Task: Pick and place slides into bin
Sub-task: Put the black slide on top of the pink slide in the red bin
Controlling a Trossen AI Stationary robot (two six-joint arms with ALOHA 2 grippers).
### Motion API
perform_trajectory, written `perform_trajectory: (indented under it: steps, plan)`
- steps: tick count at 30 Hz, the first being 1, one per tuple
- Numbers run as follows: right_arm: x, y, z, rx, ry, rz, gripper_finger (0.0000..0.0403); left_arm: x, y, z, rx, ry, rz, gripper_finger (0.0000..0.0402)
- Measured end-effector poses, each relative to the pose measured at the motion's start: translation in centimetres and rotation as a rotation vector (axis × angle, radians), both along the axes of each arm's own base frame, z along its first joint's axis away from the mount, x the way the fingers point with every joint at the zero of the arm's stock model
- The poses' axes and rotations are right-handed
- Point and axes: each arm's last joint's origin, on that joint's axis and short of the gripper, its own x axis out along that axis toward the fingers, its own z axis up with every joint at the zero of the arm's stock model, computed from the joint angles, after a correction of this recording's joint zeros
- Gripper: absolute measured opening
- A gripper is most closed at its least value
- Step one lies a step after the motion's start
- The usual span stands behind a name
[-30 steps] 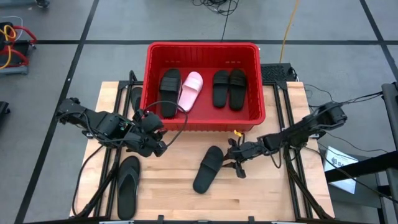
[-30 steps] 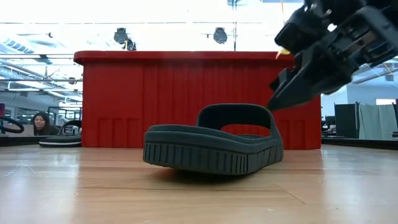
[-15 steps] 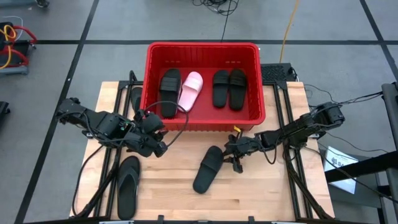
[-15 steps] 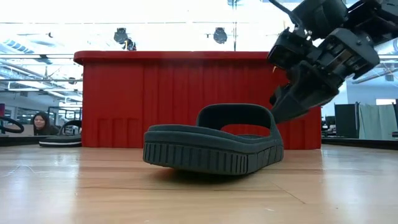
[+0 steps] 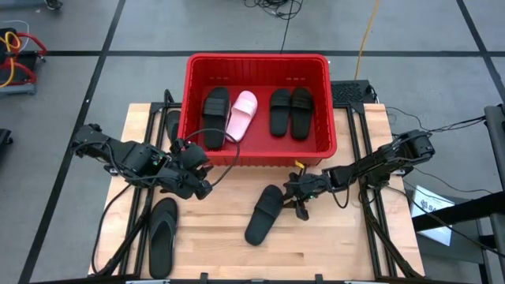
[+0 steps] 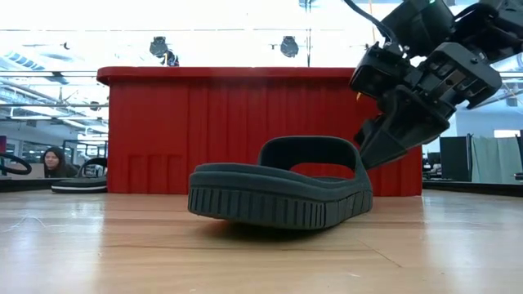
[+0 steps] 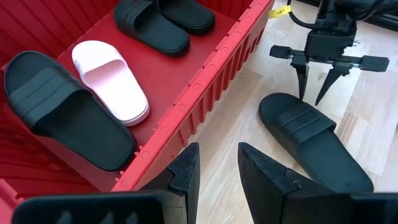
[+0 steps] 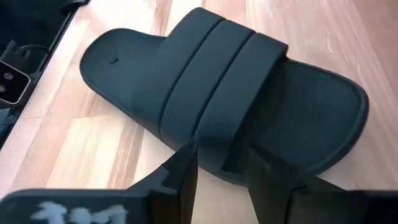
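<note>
One black slide [image 5: 264, 214] lies sole-down on the wooden table in front of the red bin [image 5: 256, 154]. My right gripper [image 5: 297, 205] stands open at the slide's far right end, slanting down, with its fingers [image 8: 183, 171] just short of the ribbed strap [image 8: 217, 93]. My left gripper [image 7: 217, 174] hangs open and empty above the table by the bin's near left corner. Inside the bin lie three black slides [image 5: 215, 117] and a pale pink one [image 5: 243, 113]. A black flip-flop [image 5: 163, 235] lies flat at the near left. My right gripper's fingertips [image 6: 368, 155] stand right at the slide's side edge beside the strap [image 6: 353, 155], coming slanting down from the table's right. Whether they touch it, I cannot tell. The slide rests flat on the table.
The bin's near wall [image 6: 204, 122] rises just behind the slide. Bare tabletop [image 5: 331, 244] lies near and to the right of the slide. Cables run off the table's right side [image 5: 442, 126]. A person [image 6: 55, 162] sits far behind the table.
My right gripper has sunk a little and drawn toward the black slide, toward the table's left, rolling slightly. Its fingers have stayed apart. The slide has not moved.
</note>
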Motion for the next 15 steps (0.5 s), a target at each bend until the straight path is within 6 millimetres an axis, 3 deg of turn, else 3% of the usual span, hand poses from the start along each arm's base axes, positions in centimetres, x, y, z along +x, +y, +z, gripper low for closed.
perform_trajectory:
  steps: [15]
  plan:
    - [-0.01, 0.09, 0.02, 0.018, 0.000, 0.024, 0.0114, -0.01, -0.05, -0.04, -0.018, 0.009, -0.011, 0.0106]
